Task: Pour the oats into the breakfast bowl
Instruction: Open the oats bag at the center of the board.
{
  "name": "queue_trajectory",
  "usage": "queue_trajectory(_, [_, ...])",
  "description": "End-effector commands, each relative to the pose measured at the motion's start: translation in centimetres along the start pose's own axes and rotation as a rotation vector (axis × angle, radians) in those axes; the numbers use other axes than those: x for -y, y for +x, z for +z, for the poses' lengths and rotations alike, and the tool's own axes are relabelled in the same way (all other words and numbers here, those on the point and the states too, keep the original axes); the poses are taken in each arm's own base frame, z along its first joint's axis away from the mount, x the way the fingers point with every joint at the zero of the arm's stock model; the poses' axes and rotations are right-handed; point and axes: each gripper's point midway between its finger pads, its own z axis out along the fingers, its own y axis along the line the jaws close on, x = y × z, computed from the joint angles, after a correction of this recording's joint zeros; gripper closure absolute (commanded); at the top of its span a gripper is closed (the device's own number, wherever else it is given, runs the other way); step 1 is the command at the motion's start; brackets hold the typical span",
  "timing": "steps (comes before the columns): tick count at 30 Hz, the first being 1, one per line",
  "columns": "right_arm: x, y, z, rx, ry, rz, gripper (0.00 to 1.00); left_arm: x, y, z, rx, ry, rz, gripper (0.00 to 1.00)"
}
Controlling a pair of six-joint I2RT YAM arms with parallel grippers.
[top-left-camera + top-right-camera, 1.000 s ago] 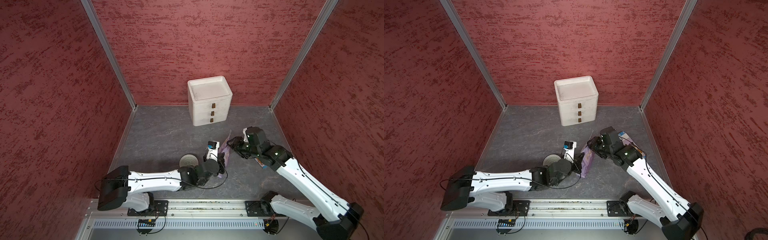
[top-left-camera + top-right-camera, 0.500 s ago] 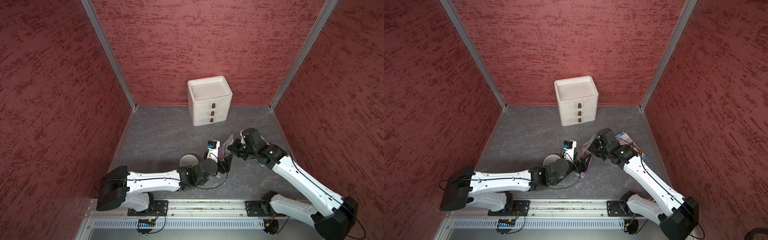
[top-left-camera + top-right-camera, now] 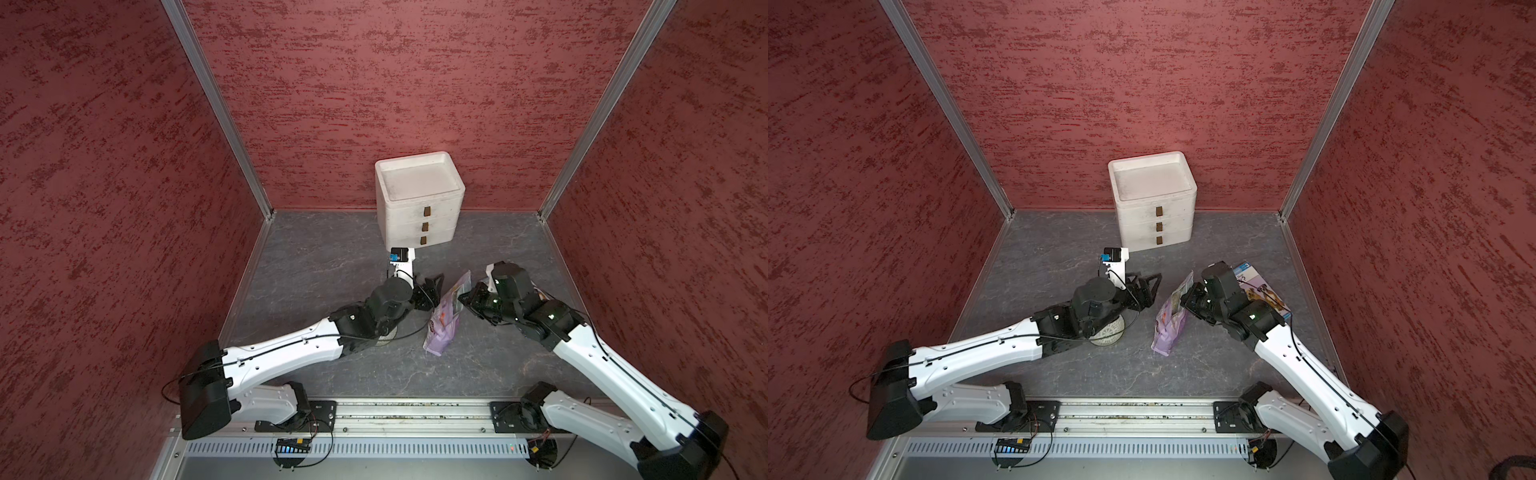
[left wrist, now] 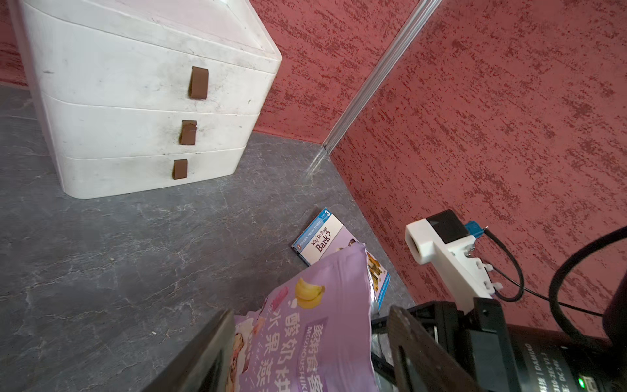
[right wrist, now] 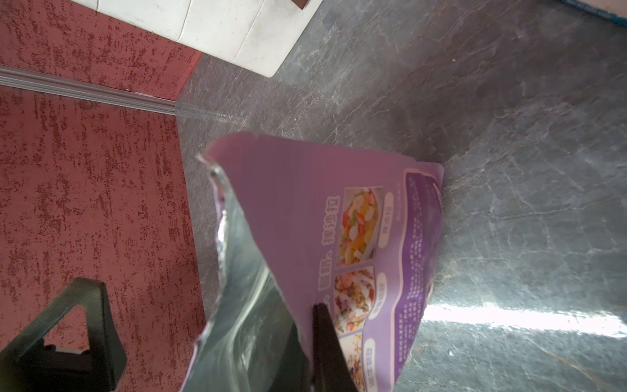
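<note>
On the table (image 3: 1059,257), the pouch (image 3: 1169,320) stood near the bowl (image 3: 1109,331), oats unseen inside. It had changed hands: the right pincer (image 3: 1185,297) now clamped its top edge; the left pincer (image 3: 1148,289) had let go, jaws apart. Pouring would likely need the left arm (image 3: 1000,349) clear of the bowl.

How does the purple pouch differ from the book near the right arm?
The pouch is soft and lilac, with food photos; the book is flat, white and blue, with dog pictures. The pouch stands roughly upright, its top open; the book lies closed on the table. The right gripper is shut on the pouch's upper edge; nothing grips the book. Both carry printed text.
</note>
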Motion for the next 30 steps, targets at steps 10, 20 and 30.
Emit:
queue_trajectory(10, [-0.8, -1.3, -0.3, 0.06, -0.021, -0.04, 1.0, 1.0, 4.6, 1.7, -0.329, 0.113, 0.038, 0.27])
queue_trajectory(20, [-1.0, -1.3, -0.7, 0.065, -0.032, -0.053, 1.0, 1.8, 4.9, 3.5, -0.36, 0.129, 0.047, 0.31])
queue_trajectory(30, [-1.1, -1.4, -0.9, 0.07, -0.028, -0.074, 1.0, 0.2, 6.1, 4.7, -0.418, 0.032, 0.084, 0.4])
